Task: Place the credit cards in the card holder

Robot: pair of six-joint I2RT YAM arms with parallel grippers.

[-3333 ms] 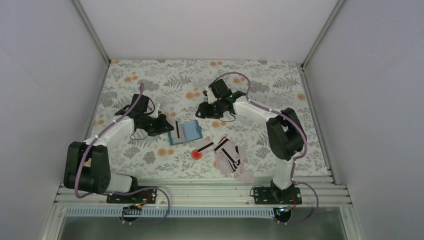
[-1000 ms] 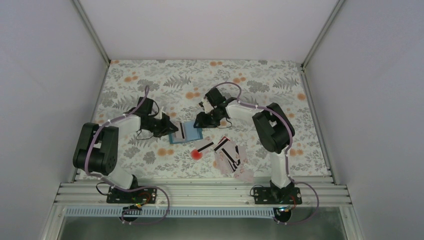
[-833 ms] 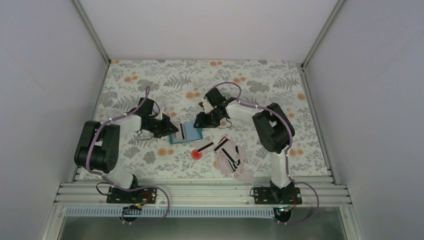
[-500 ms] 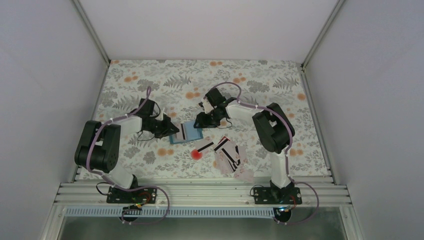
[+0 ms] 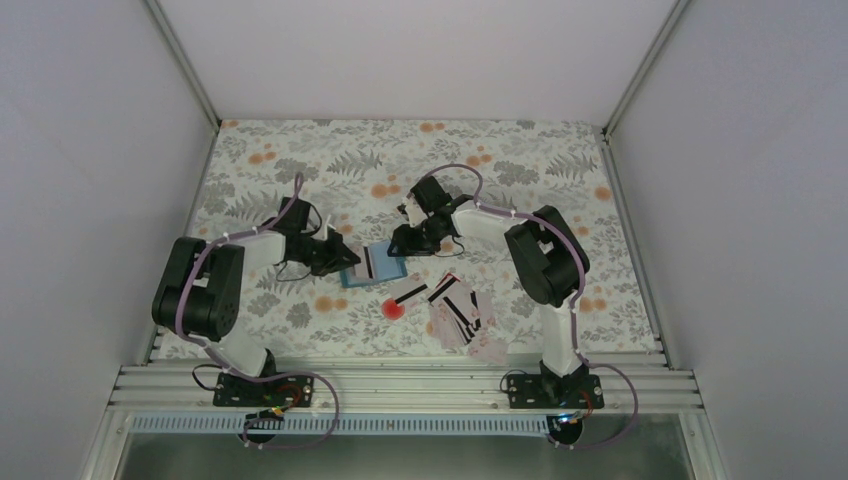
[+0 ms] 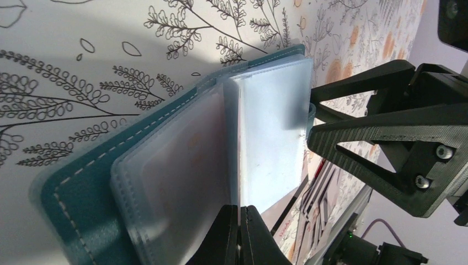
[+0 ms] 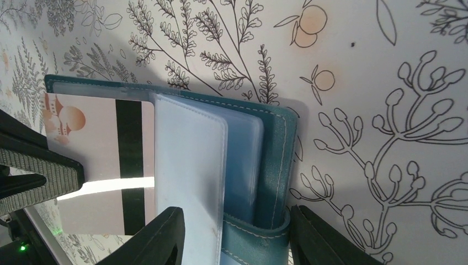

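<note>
The blue card holder (image 5: 385,266) lies open on the floral table. My left gripper (image 5: 343,257) is shut on a pale credit card with a black stripe (image 7: 99,160). The card lies over the holder's left half, its far edge under a clear sleeve (image 7: 190,165). In the left wrist view the card is edge-on between the shut fingertips (image 6: 251,232), beside the holder's sleeves (image 6: 176,182). My right gripper (image 7: 237,237) is open. It straddles the holder's right half: one finger over the sleeves, the other against the closing tab (image 7: 259,237). More credit cards (image 5: 457,310) are heaped nearer the arms.
A round red spot (image 5: 393,309) marks the cloth just left of the heap. The right arm's elbow (image 5: 548,255) rises right of the holder. Grey walls close the table on three sides, and a metal rail (image 5: 400,385) runs along the near edge.
My left gripper has crept right, sliding the striped card further over the holder. The right gripper, which was behind the holder three seconds ago, stays put on its right half.
</note>
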